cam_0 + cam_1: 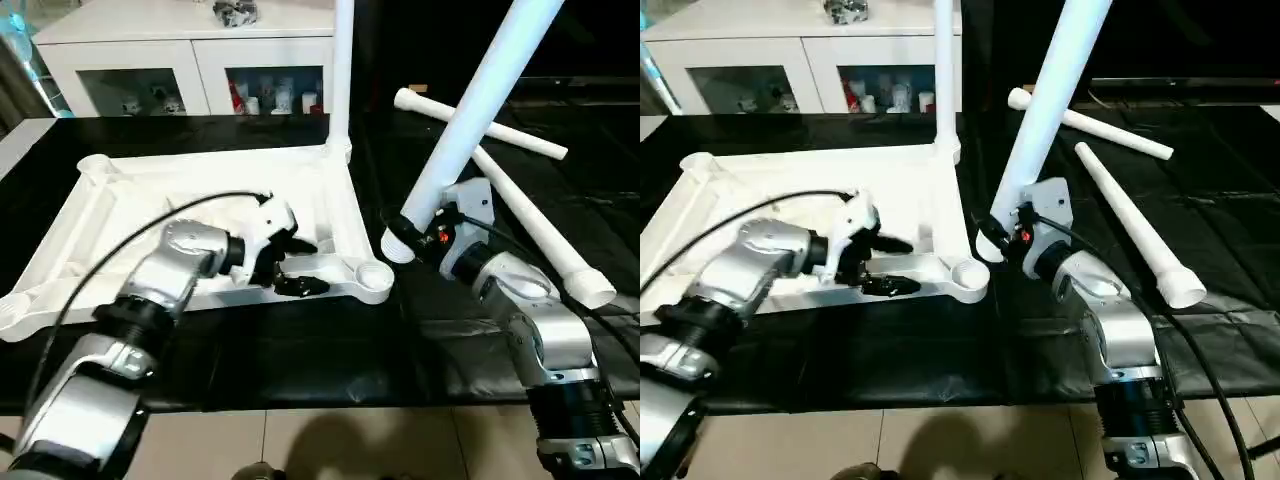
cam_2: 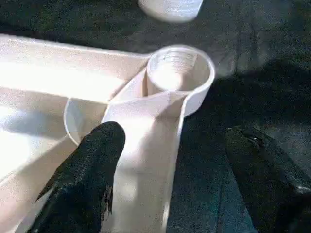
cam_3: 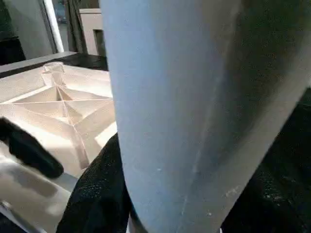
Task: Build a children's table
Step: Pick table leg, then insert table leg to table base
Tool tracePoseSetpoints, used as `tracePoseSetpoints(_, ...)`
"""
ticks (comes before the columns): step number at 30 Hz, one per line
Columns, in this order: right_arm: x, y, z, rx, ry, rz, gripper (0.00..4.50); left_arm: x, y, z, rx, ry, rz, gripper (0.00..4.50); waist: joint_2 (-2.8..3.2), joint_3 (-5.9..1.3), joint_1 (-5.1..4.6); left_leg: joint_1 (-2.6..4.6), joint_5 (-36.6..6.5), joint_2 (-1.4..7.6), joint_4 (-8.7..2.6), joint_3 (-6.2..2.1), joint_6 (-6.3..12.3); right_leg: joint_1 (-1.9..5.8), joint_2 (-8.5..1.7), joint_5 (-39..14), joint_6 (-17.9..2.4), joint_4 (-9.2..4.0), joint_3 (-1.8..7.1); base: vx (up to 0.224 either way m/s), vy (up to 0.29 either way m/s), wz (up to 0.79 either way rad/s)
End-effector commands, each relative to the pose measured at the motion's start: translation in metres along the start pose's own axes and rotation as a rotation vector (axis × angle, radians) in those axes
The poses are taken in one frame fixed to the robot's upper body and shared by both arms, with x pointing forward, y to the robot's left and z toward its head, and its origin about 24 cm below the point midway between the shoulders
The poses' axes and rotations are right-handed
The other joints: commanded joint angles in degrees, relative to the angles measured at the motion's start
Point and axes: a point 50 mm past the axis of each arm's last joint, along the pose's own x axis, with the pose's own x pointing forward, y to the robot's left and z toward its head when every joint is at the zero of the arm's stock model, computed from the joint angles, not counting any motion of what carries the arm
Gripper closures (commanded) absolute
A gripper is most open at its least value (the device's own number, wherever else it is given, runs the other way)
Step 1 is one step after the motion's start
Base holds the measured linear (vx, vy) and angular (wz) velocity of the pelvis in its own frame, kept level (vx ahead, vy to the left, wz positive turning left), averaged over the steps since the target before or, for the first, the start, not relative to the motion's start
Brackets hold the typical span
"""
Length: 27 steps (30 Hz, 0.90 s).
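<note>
left claw (image 1: 292,266) agape astride tabletop (image 1: 120,190) rim near socket (image 2: 179,73); right claw (image 1: 420,235) clamps leg (image 1: 480,100).

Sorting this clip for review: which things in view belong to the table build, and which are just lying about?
Part of the job:
- table top, upside down
- leg standing in its far corner socket
- leg held by the right gripper
- two loose legs on the black mat
- empty near corner socket

Just lying about:
- white cabinet
- small items behind its glass doors

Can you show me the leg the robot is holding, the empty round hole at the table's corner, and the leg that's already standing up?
Held leg (image 1: 470,110): left eye view, mid-shaft.
Corner socket (image 2: 179,72): left wrist view, on the threaded inner wall.
Standing leg (image 1: 341,70): left eye view, on its shaft.
</note>
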Motion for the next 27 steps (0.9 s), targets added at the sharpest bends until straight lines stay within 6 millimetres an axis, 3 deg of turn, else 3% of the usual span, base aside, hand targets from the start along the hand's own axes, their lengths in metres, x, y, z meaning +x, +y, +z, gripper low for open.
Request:
tracePoseSetpoints(1,-0.001,0.002,0.006,-0.005,-0.017,0.012,2.58,-0.001,0.004,-0.001,-0.002,0.041,0.023,1.04,0.23,-4.06,-0.23,1.71,-19.93,3.22,-4.89,-1.89,-1.27,2.77,-4.81,-20.42,-9.64,-4.74,3.26,0.000,0.000,0.00)
tracePoseSetpoints(9,-0.002,0.007,0.002,-0.003,0.003,0.028,2.58,0.001,0.007,-0.005,-0.014,0.122,0.040,1.55,0.44,-4.11,-0.42,1.68,-19.30,3.17,-4.83,-1.88,-0.62,2.78,-4.77,-19.25,-10.50,-4.77,3.21,0.000,0.000,0.00)
tracePoseSetpoints(10,-0.002,0.007,0.002,-0.003,0.004,0.030,2.58,0.002,0.007,-0.004,-0.013,0.124,0.037,1.84,0.56,-4.11,-0.38,1.72,-19.48,3.20,-4.85,-1.92,-0.68,2.79,-4.80,-19.28,-10.54,-4.75,3.21,0.000,0.000,0.00)
tracePoseSetpoints(13,-0.001,0.008,0.003,-0.004,0.005,0.032,2.58,0.001,0.008,-0.004,-0.007,0.127,0.041,1.95,0.57,-4.12,-0.34,1.70,-19.57,3.25,-4.83,-1.91,-0.72,2.83,-4.91,-18.51,-11.08,-4.66,3.26,0.000,0.000,0.00)
tracePoseSetpoints(16,0.000,0.009,0.002,-0.005,0.007,0.036,2.58,0.001,0.009,-0.004,0.002,0.139,0.043,2.33,0.59,-4.10,-0.33,1.64,-19.53,3.29,-4.89,-1.94,-0.60,2.90,-4.88,-18.27,-11.20,-4.64,3.24,0.000,0.000,0.00)
tracePoseSetpoints(19,0.000,0.010,0.001,-0.003,0.010,0.043,2.58,0.001,0.009,-0.005,0.006,0.148,0.036,2.35,0.62,-4.05,-0.29,1.76,-19.93,3.25,-4.88,-1.90,-0.60,2.80,-4.89,-18.98,-11.07,-4.81,3.24,0.000,0.000,0.00)
tracePoseSetpoints(22,0.001,0.011,0.001,-0.003,0.010,0.046,2.58,0.001,0.009,-0.005,0.008,0.150,0.033,2.79,0.63,-4.03,-0.28,1.81,-20.58,3.30,-4.92,-1.98,-0.89,2.77,-4.95,-19.94,-10.81,-4.84,3.22,0.000,0.000,0.00)
tracePoseSetpoints(25,0.002,0.013,0.000,-0.002,0.012,0.054,2.58,0.001,0.008,-0.006,0.010,0.153,0.025,2.82,0.67,-4.04,-0.30,1.75,-20.61,3.33,-4.98,-2.00,-0.90,2.75,-4.91,-19.38,-10.94,-4.81,3.24,0.000,0.000,0.00)
tracePoseSetpoints(27,0.003,0.014,-0.001,-0.002,0.016,0.065,2.58,0.001,0.007,-0.007,0.011,0.155,0.017,3.22,0.72,-3.98,-0.28,1.76,-20.93,3.36,-5.02,-2.03,-0.96,2.74,-4.97,-19.55,-11.01,-4.77,3.25,0.000,0.000,0.00)
